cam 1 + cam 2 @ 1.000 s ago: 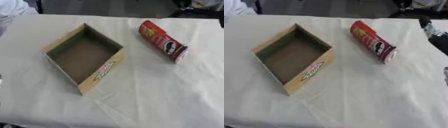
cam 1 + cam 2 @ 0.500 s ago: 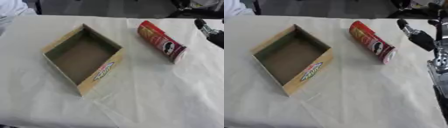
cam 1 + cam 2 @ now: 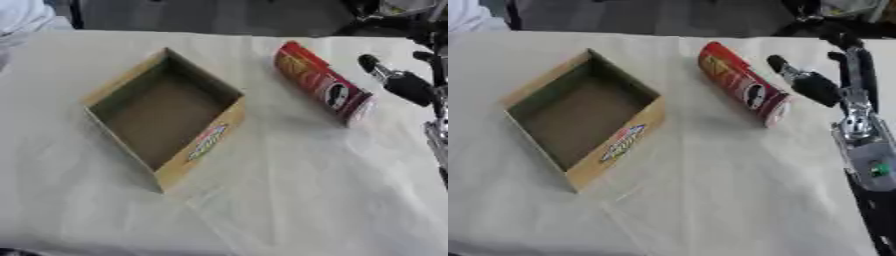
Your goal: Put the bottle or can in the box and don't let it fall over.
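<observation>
Lying on its side on the cloth-covered counter [image 3: 289,200] is a red can [image 3: 743,90], a tall tube of the kind crisps come in, its length running diagonally with one end pointing toward the near right. Its label shows a round face emblem near the lower end; the lettering along its side is too blurred to read, so no brand can be confirmed. Well apart to its left sits an open cardboard box [image 3: 579,120], turned corner-on like a diamond, empty, its brown floor showing. A printed logo in red and green runs along its near outer wall, also unreadable.

Coming in from the right, the robot's right hand [image 3: 814,86] hangs just beside the can, not touching it, fingers extended and holding nothing. It seems placed to take the tube from its open right side. Since the can is lying flat, it would likely need turning upright before going in the box. No left hand shows anywhere.
</observation>
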Action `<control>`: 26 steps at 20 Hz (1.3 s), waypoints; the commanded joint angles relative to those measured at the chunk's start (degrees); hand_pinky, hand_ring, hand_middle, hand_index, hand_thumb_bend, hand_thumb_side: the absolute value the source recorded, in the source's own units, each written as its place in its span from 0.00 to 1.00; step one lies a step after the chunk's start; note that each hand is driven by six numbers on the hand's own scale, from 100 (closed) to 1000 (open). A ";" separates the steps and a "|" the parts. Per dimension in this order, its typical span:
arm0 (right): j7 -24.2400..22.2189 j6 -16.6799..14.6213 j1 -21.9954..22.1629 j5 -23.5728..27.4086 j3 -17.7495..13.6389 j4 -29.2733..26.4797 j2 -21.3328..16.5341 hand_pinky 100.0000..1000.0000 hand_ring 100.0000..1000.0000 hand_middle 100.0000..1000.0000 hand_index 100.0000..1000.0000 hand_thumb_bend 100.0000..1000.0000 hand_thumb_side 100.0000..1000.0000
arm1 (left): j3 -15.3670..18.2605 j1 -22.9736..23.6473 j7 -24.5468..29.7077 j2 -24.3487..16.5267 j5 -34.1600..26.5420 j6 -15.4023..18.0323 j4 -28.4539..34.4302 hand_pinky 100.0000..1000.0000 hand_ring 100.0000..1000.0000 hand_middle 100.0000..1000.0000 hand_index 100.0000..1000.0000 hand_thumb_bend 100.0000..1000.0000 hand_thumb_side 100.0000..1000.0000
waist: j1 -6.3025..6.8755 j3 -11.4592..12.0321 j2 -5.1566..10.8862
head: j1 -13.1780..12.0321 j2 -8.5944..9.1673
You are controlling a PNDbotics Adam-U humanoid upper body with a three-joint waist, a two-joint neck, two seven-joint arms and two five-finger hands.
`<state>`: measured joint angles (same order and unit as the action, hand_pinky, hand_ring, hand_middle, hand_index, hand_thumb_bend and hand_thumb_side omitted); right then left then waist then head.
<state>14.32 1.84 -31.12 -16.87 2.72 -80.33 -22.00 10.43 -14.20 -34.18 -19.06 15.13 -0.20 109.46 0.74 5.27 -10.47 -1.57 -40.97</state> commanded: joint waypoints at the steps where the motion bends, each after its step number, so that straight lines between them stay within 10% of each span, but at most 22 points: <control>1: 0.73 0.10 -0.35 -0.88 0.10 -0.23 -0.07 0.83 0.90 0.75 0.88 0.70 0.42 | 0.41 -0.50 0.11 -1.14 0.24 0.00 0.66 0.59 0.97 0.70 0.65 0.44 0.53 | 0.10 -0.02 1.13 | 0.29 0.41; 15: 18.47 -9.04 0.62 -2.82 3.09 6.36 2.66 0.81 0.87 0.73 0.87 0.77 0.39 | 0.29 -0.68 0.39 -0.99 0.18 0.00 0.62 0.59 0.97 0.70 0.65 0.44 0.53 | 0.22 0.24 0.89 | 0.99 0.50; 26: 18.19 -12.86 -1.36 -6.31 4.05 11.56 4.06 0.82 0.87 0.74 0.84 0.81 0.42 | 0.12 -0.79 0.59 -0.76 0.00 0.03 0.62 0.59 0.97 0.70 0.64 0.44 0.54 | 0.37 0.60 0.60 | 1.62 0.78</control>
<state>33.02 -10.69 -31.40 -22.47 6.78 -68.67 -17.38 10.40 -14.41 -33.68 -19.03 15.12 -0.20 109.46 0.95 5.79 -10.56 -0.12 -40.85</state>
